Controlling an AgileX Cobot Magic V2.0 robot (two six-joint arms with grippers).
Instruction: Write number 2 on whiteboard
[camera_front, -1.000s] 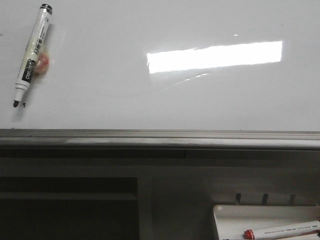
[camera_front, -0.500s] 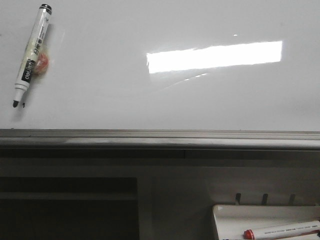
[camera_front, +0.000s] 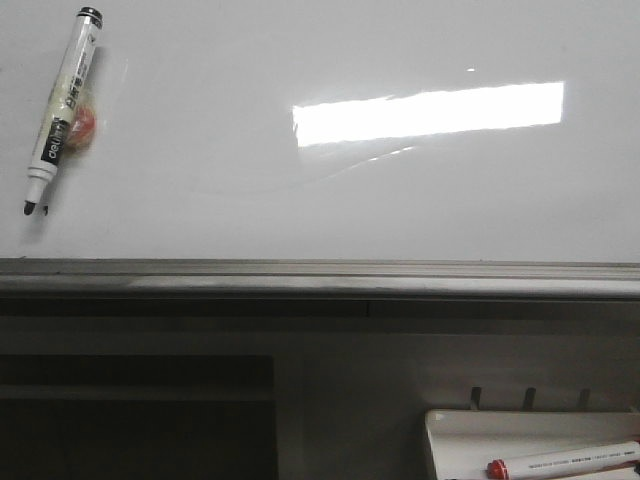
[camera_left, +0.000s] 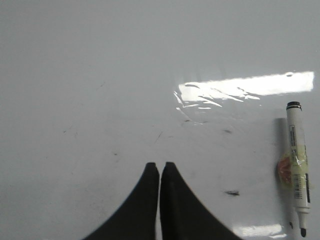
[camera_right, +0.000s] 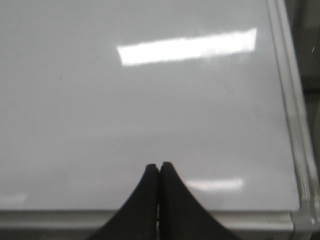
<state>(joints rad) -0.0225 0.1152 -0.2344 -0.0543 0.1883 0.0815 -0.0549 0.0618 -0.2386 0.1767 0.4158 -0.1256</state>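
Two black pincers, left (camera_left: 159, 167) and right (camera_right: 159, 167), closed, empty, over glossy white whiteboard (camera_front: 330, 200). No digit drawn. White black-tipped marker (camera_front: 60, 112) stuck to a reddish lump on whiteboard, uncapped: unlikely to roll if nudged.

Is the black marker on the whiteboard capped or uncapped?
Uncapped. The marker shows its bare dark tip at the lower end, on the whiteboard.

Super glossy whiteboard (camera_front: 400, 200) with a brushed grey metal rail (camera_front: 320, 277), smooth plastic marker (camera_front: 62, 110), and matt black jaws on both grippers.
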